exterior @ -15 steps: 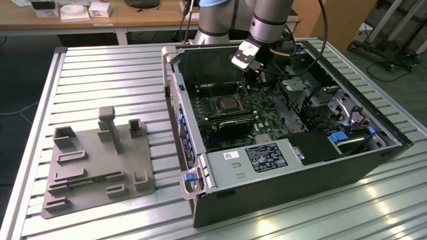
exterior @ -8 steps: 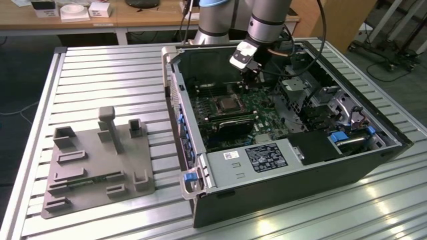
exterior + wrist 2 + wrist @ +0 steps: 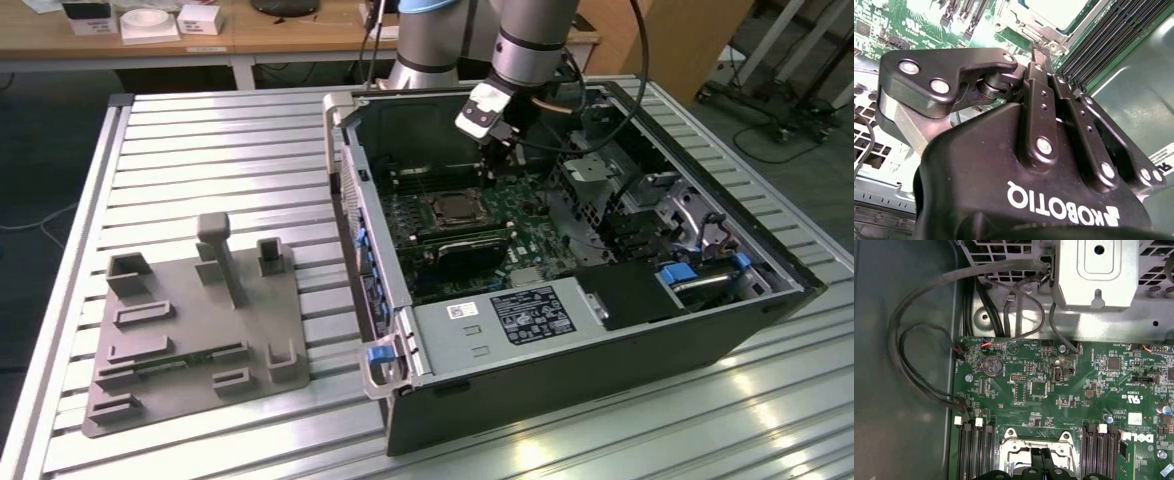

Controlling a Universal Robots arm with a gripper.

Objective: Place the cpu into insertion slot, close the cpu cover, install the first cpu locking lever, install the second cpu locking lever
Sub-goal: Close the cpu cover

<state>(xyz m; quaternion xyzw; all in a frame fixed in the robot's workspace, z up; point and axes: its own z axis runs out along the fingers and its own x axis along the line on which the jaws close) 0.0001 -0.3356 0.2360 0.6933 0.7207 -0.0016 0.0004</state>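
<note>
Slatted table (image 3: 200, 150), open computer case (image 3: 601, 370): jaws closed together at cpu cover (image 3: 1026, 22) edge, cpu (image 3: 1064, 10) just beyond

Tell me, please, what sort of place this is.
Probably a robotics lab workbench: an open computer case lies on a slatted metal table, a grey parts fixture beside it, and a wooden desk stands behind.
</note>
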